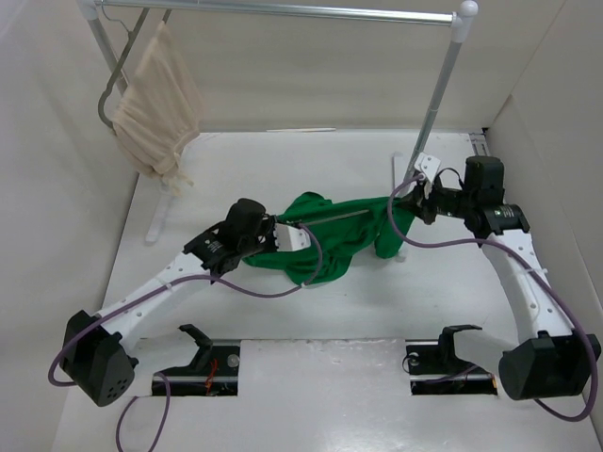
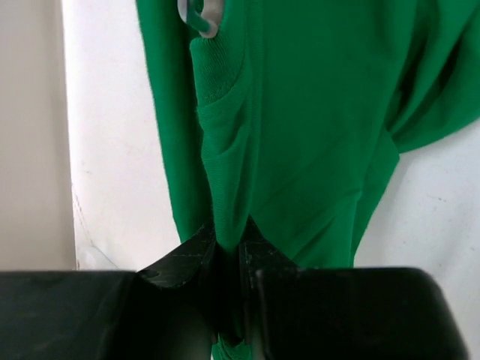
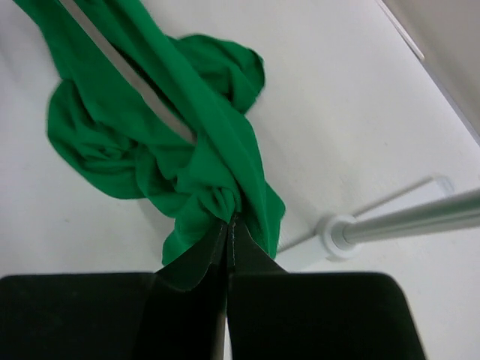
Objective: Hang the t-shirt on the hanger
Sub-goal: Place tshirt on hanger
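The t-shirt (image 1: pixel 330 243) hangs bunched and stretched between the two claws over the middle of the desk (image 1: pixel 283 311), its lower folds sagging onto the white surface. In the top view the left claw (image 1: pixel 283 235) sits at the shirt's 9 o'clock edge and the right claw (image 1: pixel 421 202) at its 2 o'clock end.

A straight stretch of the hanger (image 1: pixel 334 217) shows along the shirt's upper side, running from near the left claw toward the right one, with green cloth draped on both sides of it. In the right wrist view the same bar (image 3: pixel 127 79) appears as a pale strip slanting through the folds of the t-shirt (image 3: pixel 112 150).

The left claw (image 2: pixel 229 241) is nearly pressed together, pinching a thin fold of the t-shirt (image 2: pixel 315 135) that rises straight to 12 o'clock from its tips.

The right claw (image 3: pixel 229 223) is pressed fully together on a gathered knot of green cloth at the shirt's end. Whether it also catches the hanger inside that knot cannot be told.

The foot of the clothes rack (image 3: pixel 334 236) stands just beside this claw, at its 3 o'clock. At 11 o'clock on the desk, well apart from the shirt, a beige garment (image 1: pixel 155 104) hangs on a grey hanger from the rail (image 1: pixel 283 9).
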Robot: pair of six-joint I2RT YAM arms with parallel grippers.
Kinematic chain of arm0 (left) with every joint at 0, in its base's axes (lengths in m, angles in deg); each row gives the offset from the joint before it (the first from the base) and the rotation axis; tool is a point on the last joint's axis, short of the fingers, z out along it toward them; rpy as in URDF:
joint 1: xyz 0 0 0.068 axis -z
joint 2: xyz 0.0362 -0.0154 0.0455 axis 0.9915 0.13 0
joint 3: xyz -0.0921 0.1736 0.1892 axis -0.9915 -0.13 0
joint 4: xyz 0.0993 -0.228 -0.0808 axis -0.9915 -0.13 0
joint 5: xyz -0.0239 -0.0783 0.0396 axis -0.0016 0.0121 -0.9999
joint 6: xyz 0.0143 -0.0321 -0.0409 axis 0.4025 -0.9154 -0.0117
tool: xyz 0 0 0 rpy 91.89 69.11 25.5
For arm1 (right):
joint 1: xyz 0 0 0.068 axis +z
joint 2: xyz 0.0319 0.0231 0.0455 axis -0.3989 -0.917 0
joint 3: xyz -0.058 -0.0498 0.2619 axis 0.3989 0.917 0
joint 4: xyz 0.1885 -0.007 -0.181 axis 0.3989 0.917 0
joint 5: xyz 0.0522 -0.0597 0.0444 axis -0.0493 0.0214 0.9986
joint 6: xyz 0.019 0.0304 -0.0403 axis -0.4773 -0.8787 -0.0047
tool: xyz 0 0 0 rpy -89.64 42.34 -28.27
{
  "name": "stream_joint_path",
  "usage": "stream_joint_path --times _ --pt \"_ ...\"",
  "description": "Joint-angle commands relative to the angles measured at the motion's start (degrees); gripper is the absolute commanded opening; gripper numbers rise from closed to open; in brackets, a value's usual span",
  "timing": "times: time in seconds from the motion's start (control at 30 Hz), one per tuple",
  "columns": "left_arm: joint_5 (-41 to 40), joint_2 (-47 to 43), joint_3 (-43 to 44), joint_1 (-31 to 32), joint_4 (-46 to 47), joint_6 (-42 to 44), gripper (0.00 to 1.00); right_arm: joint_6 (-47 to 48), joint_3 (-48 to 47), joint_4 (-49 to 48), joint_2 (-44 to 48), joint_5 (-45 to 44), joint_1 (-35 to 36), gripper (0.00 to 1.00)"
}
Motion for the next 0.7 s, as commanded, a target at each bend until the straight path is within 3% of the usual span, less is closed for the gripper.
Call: stream_joint_path --times 0.0,0.23,0.5,0.57,0.67 --pt "-0.61 -1.15 -1.49 0.82 2.92 3.2 0.0 -2.41 -3.43 -0.63 1.01 10.64 -0.57 0.0" --pt "-1.83 -1.15 -1.58 0.82 3.54 3.29 0.0 -5.14 -4.49 -2.48 4.69 14.44 -0.57 0.0" --pt "-7.73 3.33 0.62 0.82 7.24 -3.66 0.0 -5.14 -3.87 -1.95 5.76 16.38 -0.57 0.0" --pt "-7.03 4.03 0.62 0.82 6.01 -3.66 0.0 -3.92 -3.87 0.41 5.76 13.07 -0.57 0.0" --pt "-3.44 1.93 2.02 0.82 3.02 -2.96 0.0 -2.24 -4.4 8.66 3.31 -7.55 -0.57 0.02"
